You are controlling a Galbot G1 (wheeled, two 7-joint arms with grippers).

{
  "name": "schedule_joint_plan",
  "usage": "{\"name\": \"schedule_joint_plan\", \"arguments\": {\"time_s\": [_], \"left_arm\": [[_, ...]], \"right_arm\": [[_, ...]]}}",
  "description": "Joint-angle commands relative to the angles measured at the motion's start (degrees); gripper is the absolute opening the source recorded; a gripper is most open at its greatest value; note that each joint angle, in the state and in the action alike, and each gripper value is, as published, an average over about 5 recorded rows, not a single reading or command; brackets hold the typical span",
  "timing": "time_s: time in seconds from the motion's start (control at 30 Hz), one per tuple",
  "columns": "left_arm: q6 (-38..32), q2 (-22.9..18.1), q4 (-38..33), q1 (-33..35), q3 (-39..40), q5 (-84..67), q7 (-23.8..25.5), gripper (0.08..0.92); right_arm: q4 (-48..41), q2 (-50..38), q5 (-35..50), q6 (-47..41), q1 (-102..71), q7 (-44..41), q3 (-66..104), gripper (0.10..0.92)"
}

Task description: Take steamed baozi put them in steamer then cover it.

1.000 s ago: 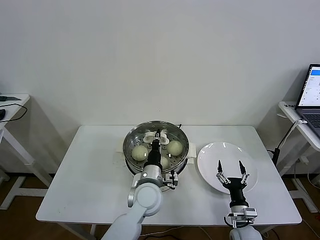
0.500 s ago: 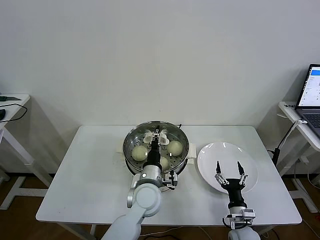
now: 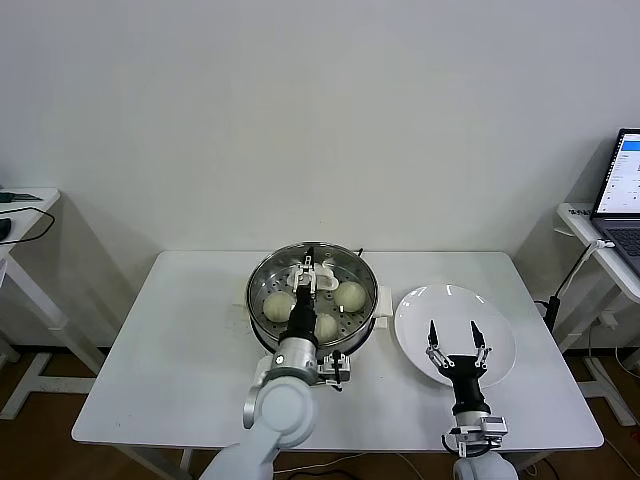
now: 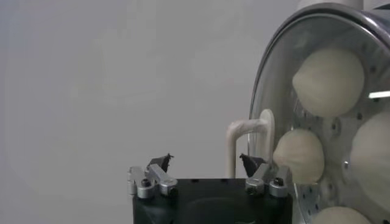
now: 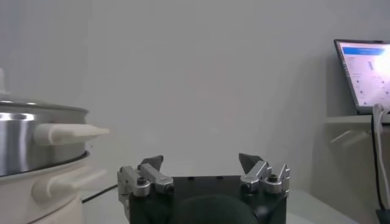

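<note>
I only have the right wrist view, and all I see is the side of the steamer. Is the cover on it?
Observer: Yes. In the head view, the cover sits on the steamer.
Operator: Are the baozi inside?
Observer: Yes. Through the glass, the left wrist view shows four baozi in the pot.
Operator: Where is the left gripper?
Observer: The left gripper is over the cover by its handle, with its jaws open.
</note>
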Motion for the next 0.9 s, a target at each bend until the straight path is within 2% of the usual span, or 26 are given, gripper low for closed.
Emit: {"name": "schedule_joint_plan", "arguments": {"time_s": [0.03, 0.27, 0.4, 0.47, 0.57, 0.67, 0.77, 0.9], "left_arm": [[0.0, 4.0, -8.5, 3.9, -0.7, -3.3, -0.2, 0.823], [-1.2, 7.8, -17.9, 10.1, -6.1, -10.7, -2.8, 0.823], [-5.6, 9.4, -21.5, 17.2, -14.5, -21.5, -9.1, 0.823], [-10.1, 9.6, -21.2, 20.4, -19.0, -30.0, -14.0, 0.822], [-20.7, 8.4, -18.6, 23.7, -25.2, -46.1, -21.4, 0.822], [-30.8, 6.1, -15.4, 25.9, -31.2, -61.8, -26.1, 0.823], [-38.2, 4.5, -12.5, 27.8, -37.7, -74.4, -25.7, 0.823], [-46.8, 4.2, -7.9, 29.2, -42.9, -82.3, -19.3, 0.823]], "right_arm": [[0.2, -0.2, -0.2, -0.2, 0.0, -0.5, 0.1, 0.823], [2.5, -1.0, 0.1, -5.5, -0.4, 3.2, -1.6, 0.823], [3.3, -1.1, 1.9, -7.3, -0.4, 3.0, -1.9, 0.823], [3.6, -1.1, 3.1, -7.7, -0.4, 2.5, -1.8, 0.823], [3.6, -1.1, 4.1, -7.0, -0.4, 2.2, -1.9, 0.823], [3.7, -1.1, 4.5, -6.8, -0.5, 2.3, -2.1, 0.823], [3.7, -1.2, 4.5, -6.9, -0.9, 2.6, -2.3, 0.823], [3.7, -1.3, 4.4, -6.8, -1.2, 2.8, -2.5, 0.823]]}}
